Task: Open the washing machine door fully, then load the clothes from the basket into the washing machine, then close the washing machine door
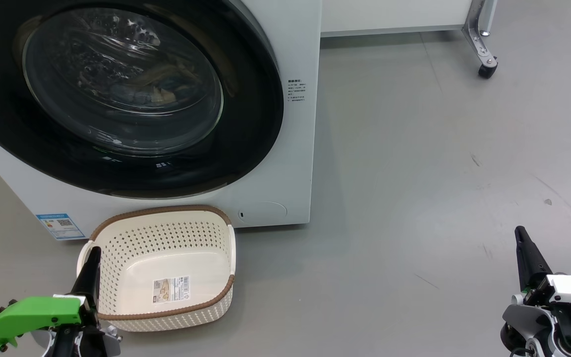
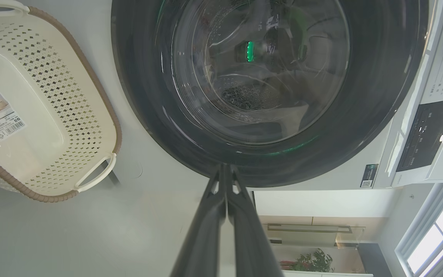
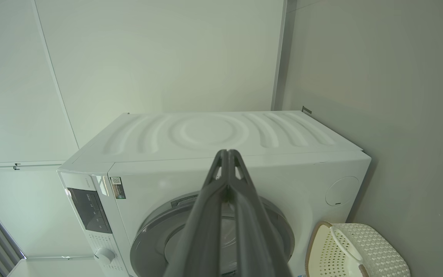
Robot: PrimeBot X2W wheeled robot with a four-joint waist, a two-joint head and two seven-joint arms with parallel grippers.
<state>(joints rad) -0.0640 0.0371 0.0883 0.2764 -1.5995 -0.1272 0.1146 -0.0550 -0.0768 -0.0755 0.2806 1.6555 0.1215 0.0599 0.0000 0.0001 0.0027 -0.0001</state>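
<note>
Head view, from the left: my left gripper (image 1: pixel 93 252) sits low in the corner. Its two dark fingers are pressed together with nothing between them. The tip lies over the left side of the basket (image 1: pixel 161 210), though I cannot tell whether it touches the rim. A blue sticker (image 1: pixel 60 225) marks the lower left of the washing machine (image 1: pixel 298 158). The basket stands on the grey floor (image 1: pixel 414 173) just in front of the machine, and the barcode label (image 1: pixel 171 289) on its bottom is in plain sight. Above it, the washing machine door (image 1: pixel 253 124) is closed flat against the white front. Through its glass bowl I make out dim cream and bluish shapes, the clothes (image 1: pixel 159 91), lying inside the drum. Further right, a castor (image 1: pixel 487 71) stands on the floor, well apart from the machine. At the lower right my right gripper (image 1: pixel 520 233) points up, fingers likewise together and holding nothing.

In the left wrist view the basket is at the left, my joined fingertips reach the door's black rim, and the control panel (image 2: pixel 425 134) is at the right. In the right wrist view my joined fingers cross the machine's front, with the basket at the lower right.
</note>
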